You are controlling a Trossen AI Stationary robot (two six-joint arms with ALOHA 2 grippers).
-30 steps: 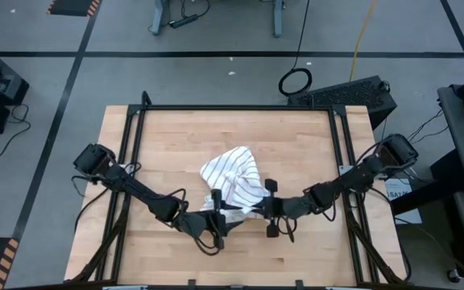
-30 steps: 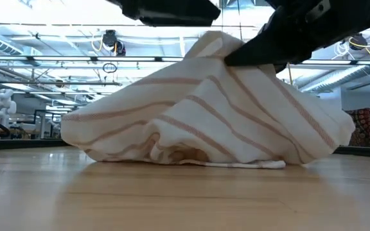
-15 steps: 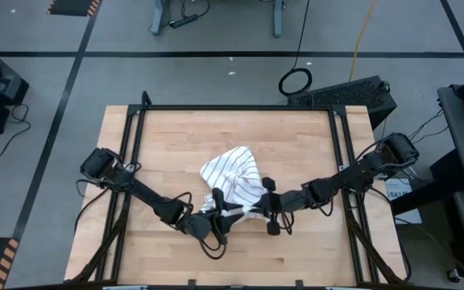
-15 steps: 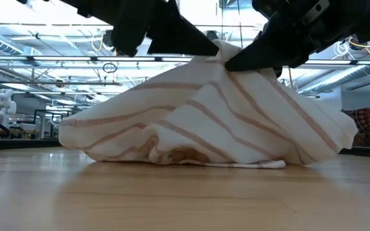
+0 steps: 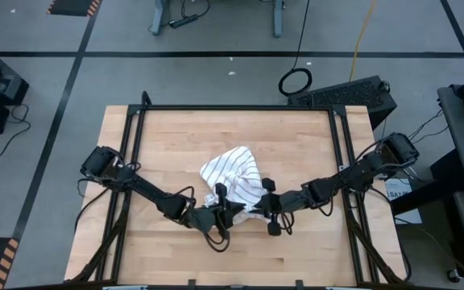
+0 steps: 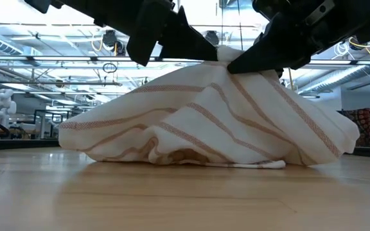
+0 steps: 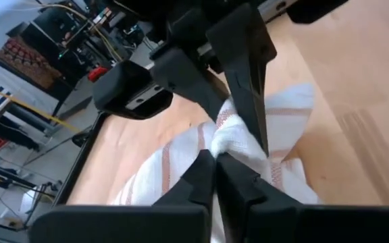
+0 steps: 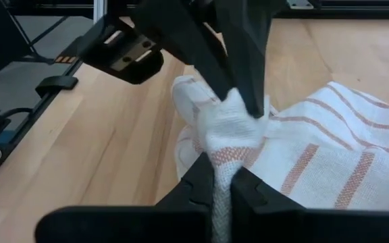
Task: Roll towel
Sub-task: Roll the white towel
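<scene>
The white towel with narrow stripes lies crumpled at the middle of the wooden table. Its lower edge rests on the wood, and its near part is drawn up into a peak. My left gripper comes at this peak from the table's left and is shut on it. My right gripper comes from the right and is shut on the same peak, tip to tip with the left one. The tag does not show. My left gripper pinches the bunched top of the towel's peak between its two fingers, several layers gathered. The fingers slant slightly downward from the table's left. The peak is held up clear of the table while the cloth below spreads down to the wood. My right gripper pinches the same bunched peak between its two fingers, right beside the left gripper's fingers. It slants slightly downward from the table's right. The cloth falls away from the hold in taut folds to the table.
Black frame rails run along the table's left, right and far sides. Bare wood lies all around the towel, widest toward the left and right edges and at the near corners.
My left gripper has moved toward the towel's peak, sinking a little and rolling, and has shut on the cloth next to my right gripper. The towel's peak has been gathered tighter between the two; its lower edge has stayed on the table.
</scene>
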